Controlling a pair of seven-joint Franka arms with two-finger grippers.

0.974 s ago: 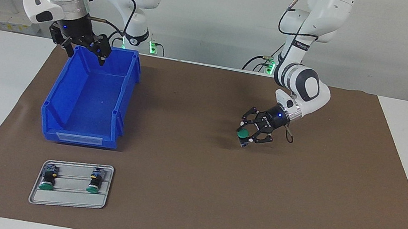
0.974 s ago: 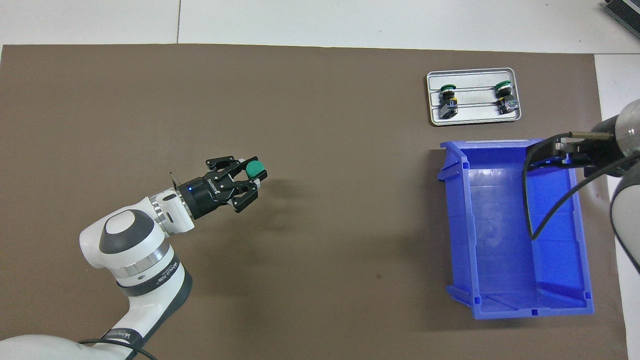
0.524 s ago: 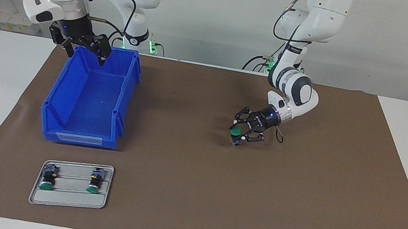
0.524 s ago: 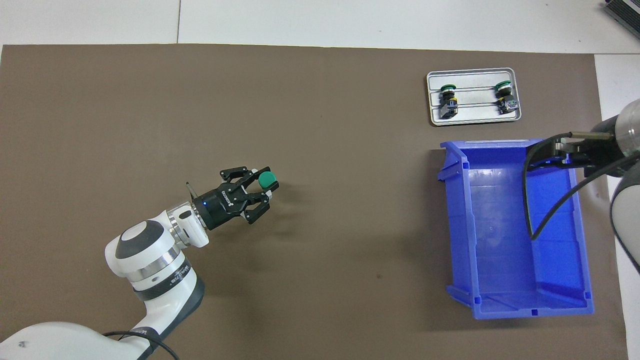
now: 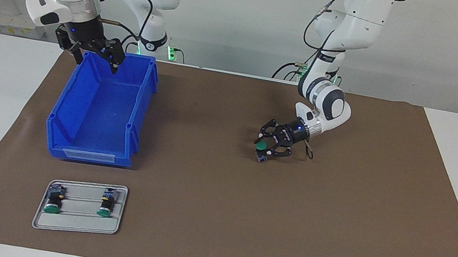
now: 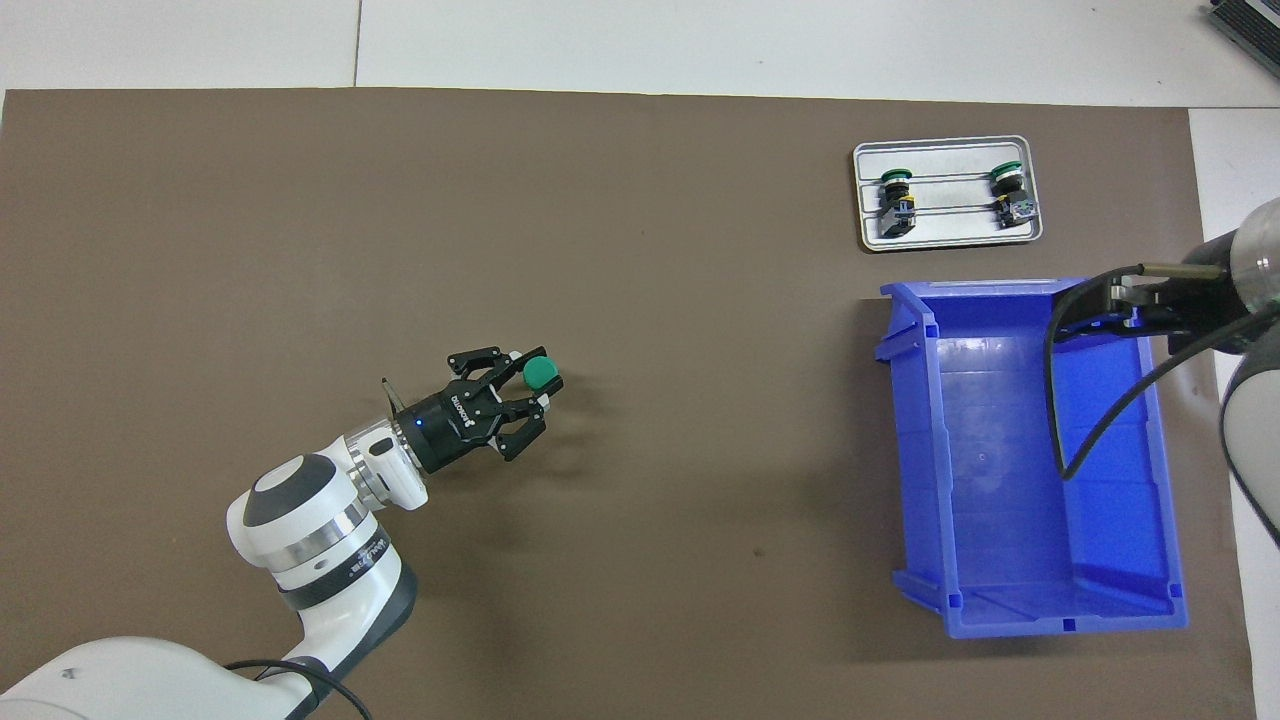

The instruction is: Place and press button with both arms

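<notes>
In the facing view, from its left edge, you first see the right gripper hanging over the end of the blue bin that is nearest to the robots. Its two fingers stand wide apart and there is nothing between them. The right arm waits there.

The blue bin sits on the brown mat toward the right arm's end of the table. Just beside it, farther from the robots, lies a grey tray. On this tray you see two spare buttons, lying on their sides and well apart from each other, with their green caps turned away from the robots.

Near the middle of the mat you find the left gripper. It points sideways, almost level, and its fingers are partly closed on the button. The button's green cap faces up and its body hangs below the fingertips. It is very low over the bare mat, but you cannot tell if its bottom touches the mat or not. In the overhead view the same button shows at the tip of the left gripper, well apart from the bin.
</notes>
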